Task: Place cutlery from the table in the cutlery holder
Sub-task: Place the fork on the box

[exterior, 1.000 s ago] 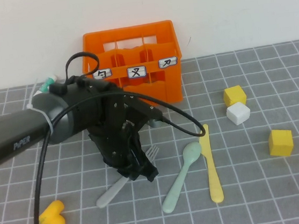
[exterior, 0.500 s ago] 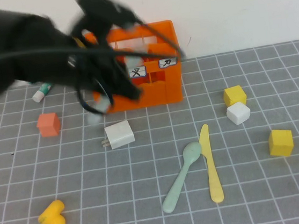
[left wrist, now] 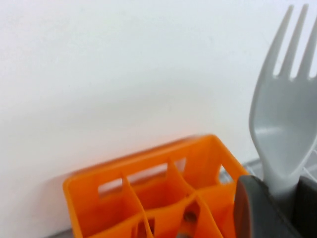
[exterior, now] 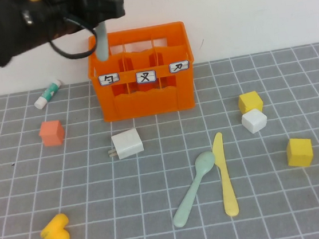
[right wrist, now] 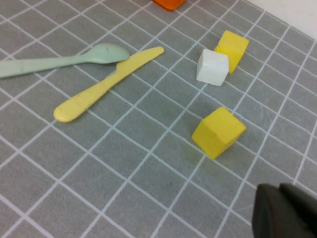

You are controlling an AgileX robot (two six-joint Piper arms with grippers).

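A: Where is the left claw now?
B: High at the far left, above the far left corner of the cutlery holder. A second ago it was low over the middle of the desk, on the fork. It has risen and swung back since then, and the fork has gone with it.

A: So it holds the fork?
B: Yes, clamped on it. In the left wrist view the tines stick out past the grey fingers, with the holder's compartments below. From above, the handle hangs down over the holder's left rim. Whether it has entered a compartment, I cannot tell.

A: And the right claw?
B: Closed on nothing, hovering over the near right of the desk; only a dark edge of it shows in its own wrist view.

A: What else has changed?
B: With the arm gone, a white charger block and a small orange cube show, which the arm covered before. The spoon and knife lie unmoved, side by side, near the middle.

A: The rest?
B: The desk is grey with white grid lines. A white-and-green tube lies far left, a yellow duck near left, two yellow cubes and a white cube on the right. A plain white wall stands behind.
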